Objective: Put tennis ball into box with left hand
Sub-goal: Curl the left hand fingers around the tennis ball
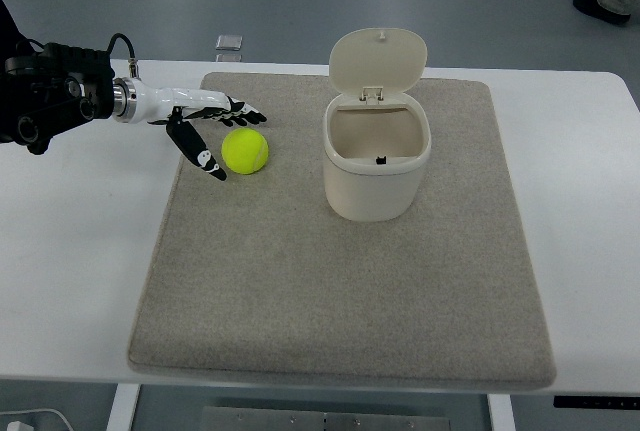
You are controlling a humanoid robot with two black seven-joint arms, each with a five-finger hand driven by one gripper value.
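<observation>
Top view is giving us the left hand (pixel 205 126) reaching in from the left edge, fingers spread and holding nothing, the thumb angling down toward the mat and the other fingers pointing past the top of the tennis ball (pixel 245 151). The ball is sitting on the beige mat (pixel 340 281), just beside those fingers and cradled loosely between thumb and fingertips, though I cannot tell whether anything is touching it yet. Off to the ball's right, well apart, the cream box (pixel 376 166) is standing upright with its hinged lid (pixel 378 59) flipped open, and the mouth looks clear. The mat is covering most of the white surface (pixel 70 251).

That ball looks light, springy and fuzzy, so it should grip well, but being round it is likely to roll off at the first nudge. My call: wrap the fingers around its widest part, thumb opposite the rest, and close from both sides at once. A person's shoe (pixel 601 1) is showing on the floor at top right.
</observation>
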